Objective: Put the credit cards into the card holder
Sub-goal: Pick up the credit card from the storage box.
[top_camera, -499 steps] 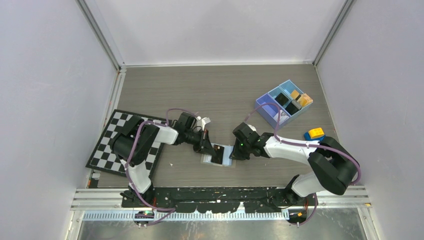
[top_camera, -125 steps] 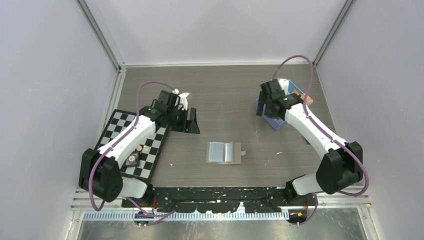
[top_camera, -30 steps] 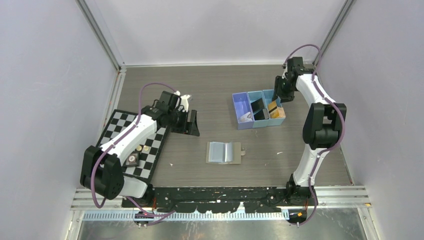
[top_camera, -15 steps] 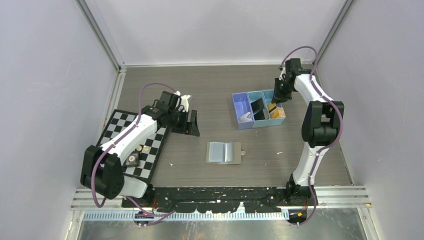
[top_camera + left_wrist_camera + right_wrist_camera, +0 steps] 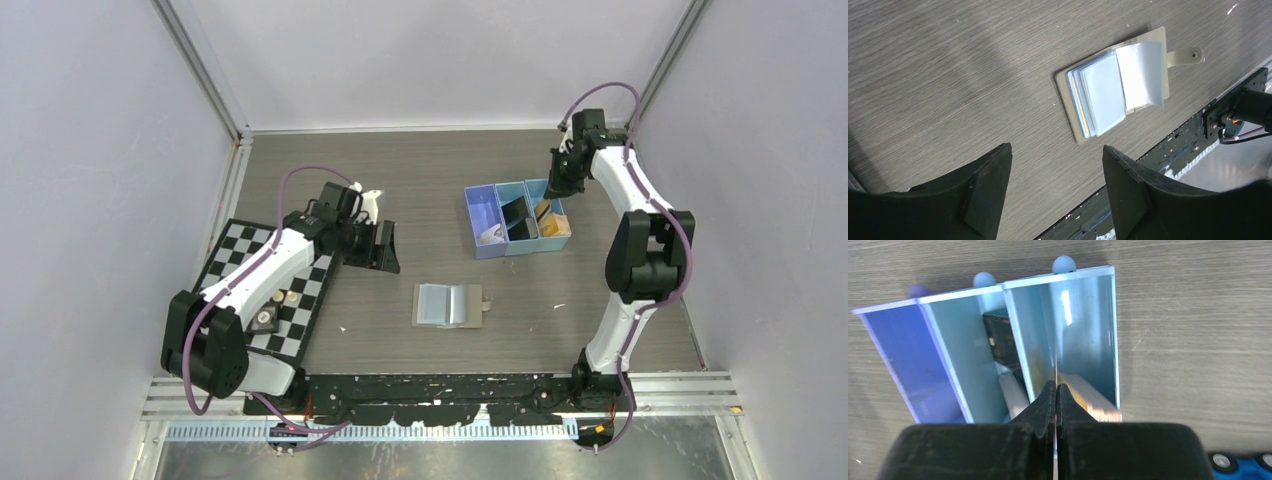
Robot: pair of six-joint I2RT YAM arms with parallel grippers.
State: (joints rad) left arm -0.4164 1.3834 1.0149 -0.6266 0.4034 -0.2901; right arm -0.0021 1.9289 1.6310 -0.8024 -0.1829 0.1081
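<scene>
My right jaws are pinching what looks like a thin credit card (image 5: 1055, 340), edge-on in the blue three-compartment plastic tray (image 5: 1063, 271), so next I should lift it to the open grey-taupe bifold card holder (image 5: 452, 303) mid-surface.

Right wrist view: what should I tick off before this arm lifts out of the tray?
1. The right gripper is shut on a card in the right compartment of the tray: ok, a thin edge sticks out from between its tips.
2. Only one card is pinched: cannot tell.
3. The holder lies open, pockets up: ok.
4. The left gripper is open and apart from the holder: ok.
5. The holder is steadied for insertion: not ok, nothing touches it.
</scene>
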